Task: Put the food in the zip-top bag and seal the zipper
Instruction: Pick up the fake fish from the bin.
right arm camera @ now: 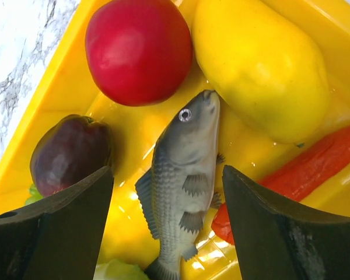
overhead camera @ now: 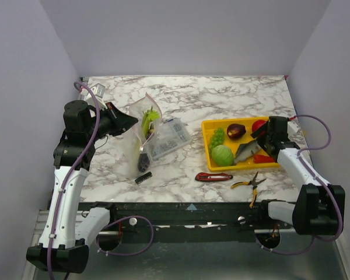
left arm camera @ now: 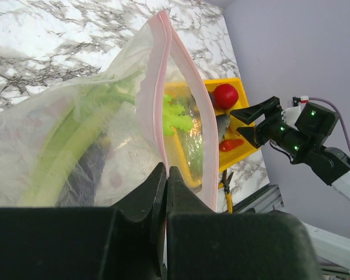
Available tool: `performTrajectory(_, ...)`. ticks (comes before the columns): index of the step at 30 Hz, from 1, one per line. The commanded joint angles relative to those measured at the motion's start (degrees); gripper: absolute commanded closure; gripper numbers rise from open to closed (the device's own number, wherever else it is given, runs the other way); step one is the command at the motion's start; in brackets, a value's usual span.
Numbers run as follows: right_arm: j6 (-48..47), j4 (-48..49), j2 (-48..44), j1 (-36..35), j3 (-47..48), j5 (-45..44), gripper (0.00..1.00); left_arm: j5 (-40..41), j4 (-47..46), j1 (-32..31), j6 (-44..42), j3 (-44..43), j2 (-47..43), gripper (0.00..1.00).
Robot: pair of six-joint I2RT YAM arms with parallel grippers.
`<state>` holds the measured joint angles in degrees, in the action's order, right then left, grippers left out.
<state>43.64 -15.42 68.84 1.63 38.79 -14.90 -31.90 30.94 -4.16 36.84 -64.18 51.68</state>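
L gripper (left arm camera: 165, 175) pinches bag (left arm camera: 76, 134) beside parts box (overhead camera: 169, 137); R gripper (right arm camera: 166, 172) spread over fish (right arm camera: 184, 146).

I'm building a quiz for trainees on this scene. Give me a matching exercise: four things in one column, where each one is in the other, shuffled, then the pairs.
1 celery
2 fish
3 red-handled knife
4 zipper

A on the table, on the near side of the yellow tray
B pinched in the shut left tool
C inside the zip-top bag
D in that tray, below the open right tool

Pairs: 1-C, 2-D, 3-A, 4-B
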Motion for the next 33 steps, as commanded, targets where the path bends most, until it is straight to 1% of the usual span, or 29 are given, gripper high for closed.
performTrajectory(1,0.9,5.7,3.3,2.3,-1.4,3.1,0.21,-0.4,-1.6,-0.2,-0.5,-0.8,0.1,1.00)
performTrajectory(4,0.5,8.8,5.6,4.2,-2.6,5.7,0.21,-0.5,-2.0,-0.2,-0.4,-0.6,0.3,1.00)
performTrajectory(11,-0.7,12.0,11.8,4.9,-2.4,8.0,0.22,-0.7,-2.1,-0.2,-0.1,-0.8,0.5,1.00)
performTrajectory(15,-0.5,13.6,12.9,5.0,-3.2,8.5,0.23,-0.6,-1.7,-0.2,-0.2,-1.2,0.6,1.00)
performTrajectory(20,-0.5,15.0,12.4,5.1,-4.6,6.7,0.25,-0.5,-1.6,-0.2,-0.2,-1.4,0.8,1.00)
performTrajectory(22,-0.8,17.0,11.8,5.2,-5.3,6.3,0.28,-0.5,-1.7,-0.2,-0.1,-1.3,0.9,1.00)
performTrajectory(24,-1.0,17.2,11.7,5.1,-5.5,5.4,0.31,-0.5,-1.8,-0.1,0.0,-1.4,1.1,1.00)
performTrajectory(25,-1.1,17.2,11.8,5.2,-5.4,5.0,0.34,-0.4,-1.8,-0.1,0.0,-1.3,1.2,1.00)
performTrajectory(28,-0.5,17.4,11.6,5.3,-5.9,4.8,0.39,-0.5,-1.8,-0.1,0.0,-1.4,1.4,1.00)
performTrajectory(33,0.2,17.6,8.9,5.2,-7.0,5.4,0.61,-0.8,-2.0,-0.1,0.1,-1.5,1.5,1.00)
